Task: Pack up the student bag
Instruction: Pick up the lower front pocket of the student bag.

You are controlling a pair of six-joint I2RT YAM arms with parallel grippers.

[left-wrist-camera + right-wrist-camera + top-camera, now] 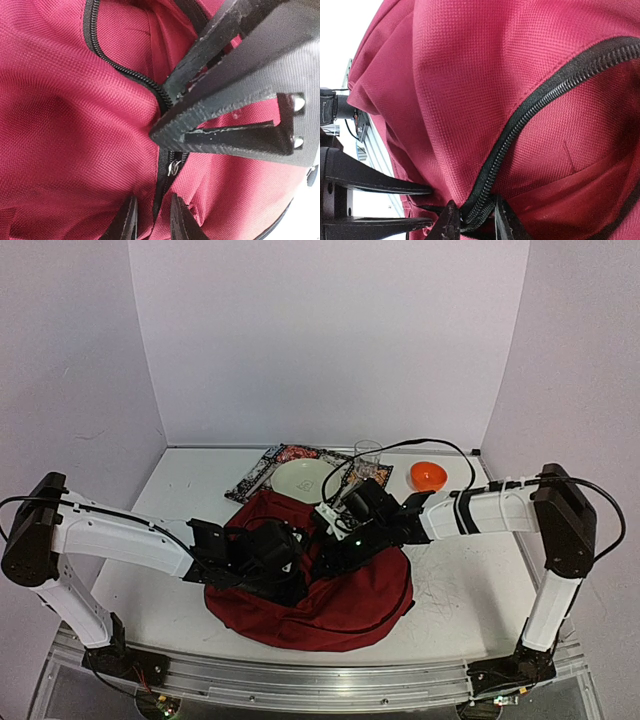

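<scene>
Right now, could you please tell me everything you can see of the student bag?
The student bag is a large, floppy dark-red backpack of woven fabric, lying slumped on the white table between the two arms. A black zipper curves across it, partly open, showing red lining inside. The left pincer and the right pincer both pinch it at the zipper seam, facing each other and close together.
</scene>
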